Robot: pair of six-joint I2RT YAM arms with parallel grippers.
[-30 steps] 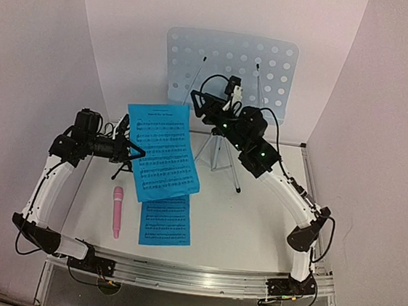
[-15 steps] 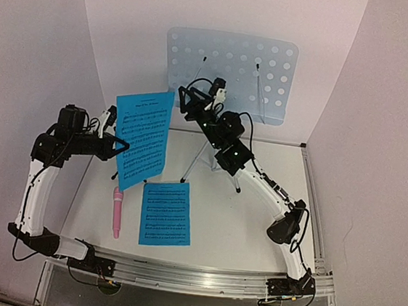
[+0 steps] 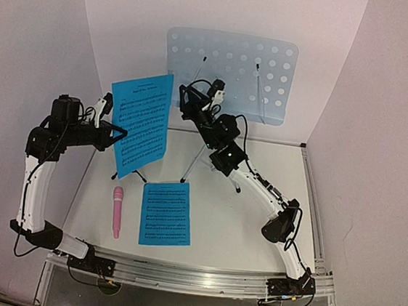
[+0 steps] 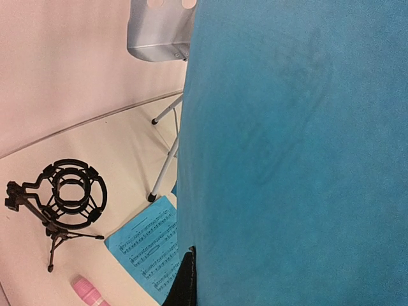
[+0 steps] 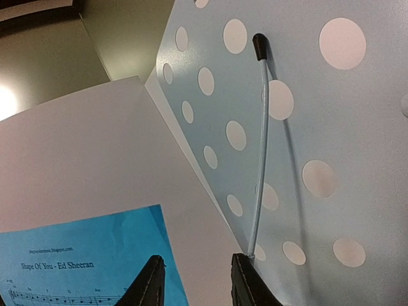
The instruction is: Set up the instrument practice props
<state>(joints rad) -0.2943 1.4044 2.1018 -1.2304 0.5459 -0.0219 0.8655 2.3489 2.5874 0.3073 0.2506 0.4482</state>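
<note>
Now clenched the left gripper (image 3: 122, 134) tight on the left edge of one blue sheet music (image 3: 142, 126). Held it up in the air over the left side of the desk (image 3: 218, 227), long way up and down, title end on top, printed face toward the front edge. Had the right gripper (image 5: 194, 284) a bit apart, gripping nothing, by the thin wire arm (image 5: 262, 146) of the music stand (image 3: 235, 61) at the back edge. Probably needed that wire lifted first, then the page slid in flat behind it, slowly, with no bending. Had a second sheet (image 3: 166, 213) lying flat near the front edge.
</note>
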